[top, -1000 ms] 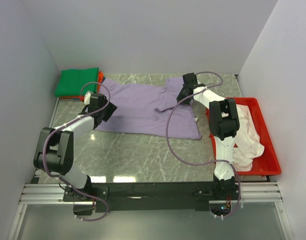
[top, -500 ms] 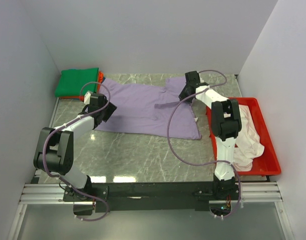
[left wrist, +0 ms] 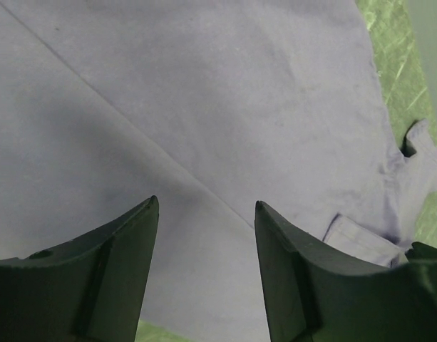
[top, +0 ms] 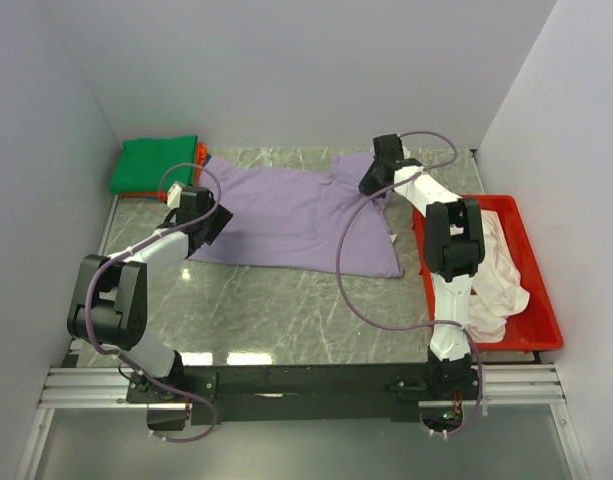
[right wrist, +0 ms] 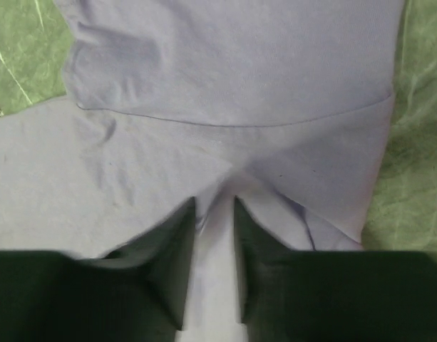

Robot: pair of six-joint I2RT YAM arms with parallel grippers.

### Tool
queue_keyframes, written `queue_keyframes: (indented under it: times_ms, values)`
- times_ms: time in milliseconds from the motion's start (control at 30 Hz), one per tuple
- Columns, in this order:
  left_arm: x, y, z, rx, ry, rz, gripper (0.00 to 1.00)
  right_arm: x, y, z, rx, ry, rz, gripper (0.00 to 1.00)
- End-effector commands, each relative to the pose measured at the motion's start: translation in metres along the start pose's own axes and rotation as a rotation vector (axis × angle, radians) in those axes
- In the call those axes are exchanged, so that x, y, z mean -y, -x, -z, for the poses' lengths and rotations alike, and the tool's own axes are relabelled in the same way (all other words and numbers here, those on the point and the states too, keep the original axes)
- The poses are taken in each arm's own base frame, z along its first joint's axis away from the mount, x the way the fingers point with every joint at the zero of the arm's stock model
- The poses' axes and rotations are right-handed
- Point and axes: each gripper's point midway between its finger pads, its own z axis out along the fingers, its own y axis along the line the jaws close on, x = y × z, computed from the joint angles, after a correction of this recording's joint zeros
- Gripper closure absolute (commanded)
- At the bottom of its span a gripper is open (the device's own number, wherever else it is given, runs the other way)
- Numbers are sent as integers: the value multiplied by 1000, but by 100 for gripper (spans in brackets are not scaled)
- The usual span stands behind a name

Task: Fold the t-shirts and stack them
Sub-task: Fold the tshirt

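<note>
Now: lavender shirt flat on the desk, both hands released

Spread out, the lavender t-shirt (top: 286, 215) lies flat on the green marble desk (top: 286, 310). It covers the middle of the desk and reaches toward 12 o'clock. One sleeve points to 1 o'clock, and the lower hem lies on the 9 o'clock side.

At the 9 o'clock edge of this shirt is the left hand (top: 214, 222), low over the cloth. In the left wrist view its two dark fingers (left wrist: 118, 278) stand wide apart with only smooth purple cloth showing between them, so this hand is released and grasps nothing.

At the 1 o'clock corner of the shirt, by the sleeve, is the right hand (top: 371, 182). In the right wrist view its fingers are a little apart, somewhat blurred, and a small ridge of the purple cloth runs into the narrow gap. The fingers do not close on it, so this hand is released too.

Farther out, at 10 o'clock in the back corner, a folded green t-shirt (top: 156, 163) lies on top of an orange-red t-shirt (top: 201, 152), of which only an edge shows. At 3 to 4 o'clock a red tray (top: 541, 320) stands just beside the right arm, and a crumpled pale pinkish-white t-shirt (top: 496, 270) lies in it, unfolded.
</note>
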Motion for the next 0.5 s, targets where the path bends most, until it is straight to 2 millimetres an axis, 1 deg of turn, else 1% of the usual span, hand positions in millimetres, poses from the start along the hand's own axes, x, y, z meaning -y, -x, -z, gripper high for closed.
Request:
queue_keyframes:
  times_ms: [0,33,67,100,133,167,200,233,267,300,333,367,400,433,467]
  values:
    - [1,23,7,67,7,-10,38,-12,33,28,75,42,4,62]
    - [-2,28,11,80,9,-2,38,-13,35,37,76,47,15,55]
    - [-5,33,13,96,12,15,37,-12,35,42,73,46,19,45]
    - [-20,40,19,118,24,38,34,-14,31,48,55,58,27,41]
    - [-19,49,22,151,-8,65,33,-10,29,58,47,51,38,40]
    - [-25,52,25,163,-11,84,32,-8,26,64,43,48,39,40]
    - [-38,56,30,179,-5,106,31,-5,23,70,43,48,34,39]
    - [-43,60,32,196,-2,115,31,-2,10,82,36,88,27,39]
    - [-51,61,34,208,22,123,31,1,2,88,36,102,19,40]
    - [-58,64,39,229,38,132,32,-4,4,112,71,151,12,40]
    - [-65,67,40,255,62,150,32,10,-21,107,36,152,-3,40]
    - [-73,67,42,263,90,160,32,14,-30,112,36,163,-10,41]
    - [-80,67,45,274,108,175,34,13,-32,129,62,195,-14,41]
    - [-86,66,45,279,125,204,34,26,-57,126,30,194,-28,42]
    - [-95,63,46,274,160,215,34,30,-64,129,30,205,-40,42]
